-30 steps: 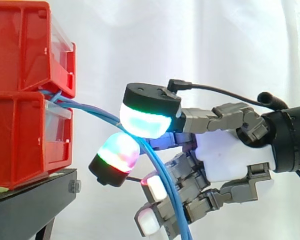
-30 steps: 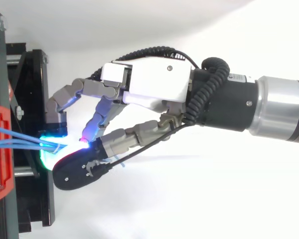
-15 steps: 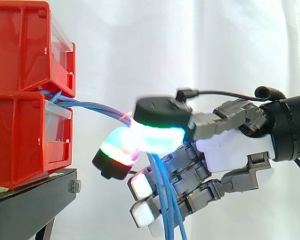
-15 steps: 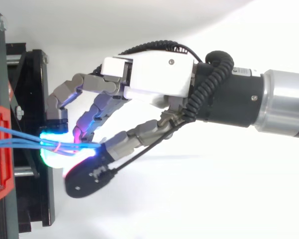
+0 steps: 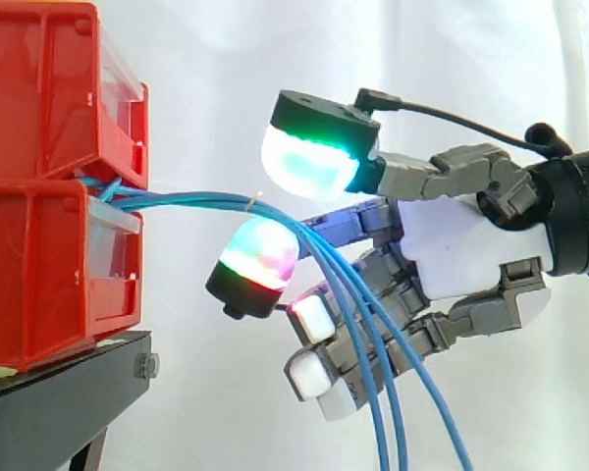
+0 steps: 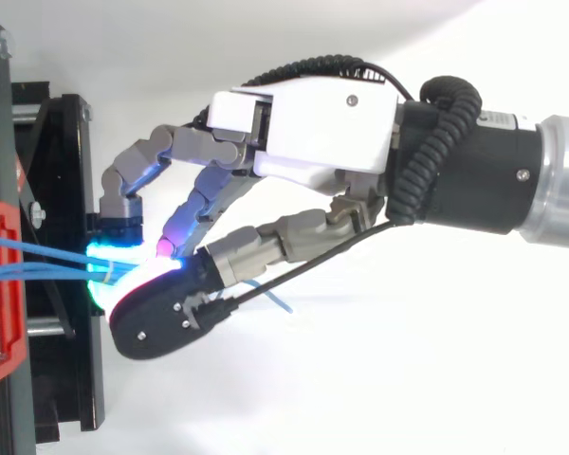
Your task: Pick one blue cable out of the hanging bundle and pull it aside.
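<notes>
A bundle of thin blue cables [image 5: 187,202] comes out between the two red bins, runs level to the right, then drapes down across my hand's fingers and off the bottom edge. My hand [image 5: 461,250] reaches in from the right. Its thumb pad [image 5: 309,162], glowing green and cyan, is raised just above the bundle with a small gap. A finger pad [image 5: 260,260], glowing red and green, sits under the cables and holds them up. From above, the cables [image 6: 38,261] run from the bin to under the hand [image 6: 313,123], and one strand pokes out beside the thumb.
Two stacked red bins [image 5: 49,98] stand at the left on a black stand [image 5: 59,392]. From above, the stand [image 6: 62,171] and the bin's rim [image 6: 5,284] lie along the left edge. A white curtain hangs behind.
The thumb pinched the bundle against the lower finger, then lifted off it. The hand rose and drew back right, and the cables now run level from the bin instead of sloping down.
</notes>
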Controlling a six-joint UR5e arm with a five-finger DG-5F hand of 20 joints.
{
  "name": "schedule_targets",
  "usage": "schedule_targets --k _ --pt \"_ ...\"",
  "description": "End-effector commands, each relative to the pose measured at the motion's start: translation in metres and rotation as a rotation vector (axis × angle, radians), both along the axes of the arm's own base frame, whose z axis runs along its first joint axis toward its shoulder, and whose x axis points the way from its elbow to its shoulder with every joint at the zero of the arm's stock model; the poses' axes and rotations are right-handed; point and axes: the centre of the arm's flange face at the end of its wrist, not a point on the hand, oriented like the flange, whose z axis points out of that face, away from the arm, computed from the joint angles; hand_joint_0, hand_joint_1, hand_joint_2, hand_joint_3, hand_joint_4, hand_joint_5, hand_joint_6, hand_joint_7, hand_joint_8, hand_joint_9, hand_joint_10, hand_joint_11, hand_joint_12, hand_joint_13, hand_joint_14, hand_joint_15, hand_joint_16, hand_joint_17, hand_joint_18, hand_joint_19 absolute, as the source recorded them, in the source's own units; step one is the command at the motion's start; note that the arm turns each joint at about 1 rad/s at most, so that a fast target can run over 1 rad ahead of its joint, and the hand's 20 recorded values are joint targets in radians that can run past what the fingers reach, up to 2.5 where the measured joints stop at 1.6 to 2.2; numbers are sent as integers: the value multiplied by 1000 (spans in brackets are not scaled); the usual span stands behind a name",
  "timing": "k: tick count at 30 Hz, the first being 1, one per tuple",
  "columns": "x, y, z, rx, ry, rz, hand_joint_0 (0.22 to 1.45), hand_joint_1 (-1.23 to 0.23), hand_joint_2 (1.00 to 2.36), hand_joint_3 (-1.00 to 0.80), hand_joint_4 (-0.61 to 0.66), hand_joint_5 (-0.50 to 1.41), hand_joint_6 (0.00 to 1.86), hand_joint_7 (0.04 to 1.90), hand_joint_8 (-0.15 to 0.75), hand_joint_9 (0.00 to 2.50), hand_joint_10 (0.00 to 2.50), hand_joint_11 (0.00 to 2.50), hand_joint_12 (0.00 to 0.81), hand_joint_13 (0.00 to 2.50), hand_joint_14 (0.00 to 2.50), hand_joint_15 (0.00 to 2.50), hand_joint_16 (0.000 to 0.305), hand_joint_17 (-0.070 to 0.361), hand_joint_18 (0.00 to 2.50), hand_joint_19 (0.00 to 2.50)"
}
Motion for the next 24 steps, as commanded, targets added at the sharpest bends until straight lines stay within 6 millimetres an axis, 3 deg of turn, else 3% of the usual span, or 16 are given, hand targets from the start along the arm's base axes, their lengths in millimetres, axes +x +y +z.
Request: schedule_targets --k 1,5,9,12,15,18,20,24 --pt "0 -1 0 0 2 -2 572 -581 1010 -363 -26 -109 866 976 230 1054 22 588 274 846 23 547 47 106 635 486" --pt "0 -1 0 0 2 -2 573 -671 1015 -135 -19 -106 882 1040 261 1077 22 583 308 881 22 523 54 122 706 441" --pt "0 -3 0 0 0 -3 590 -736 1016 -70 -42 -117 919 935 259 1040 20 583 310 880 21 522 54 122 707 433" --pt "0 -3 0 0 -1 -3 639 -828 1020 -41 -132 -134 943 1016 231 990 22 612 280 838 23 523 50 112 674 425" --pt "0 -3 0 0 -1 -3 705 -880 1025 -92 -202 -148 958 1084 214 960 23 624 262 815 22 518 46 103 643 422" --pt "0 -3 0 0 -1 -3 808 -891 1007 -414 -286 -153 974 1066 185 939 22 608 251 801 24 507 43 97 623 409" --pt "0 -3 0 0 -1 -3 797 -907 1000 -500 -360 -147 971 1159 164 958 21 600 234 813 21 494 41 93 653 372" --pt "0 -3 0 -1 -1 -3 740 -889 1000 -500 -372 -127 966 1144 162 1029 22 602 225 851 25 504 39 88 671 373"
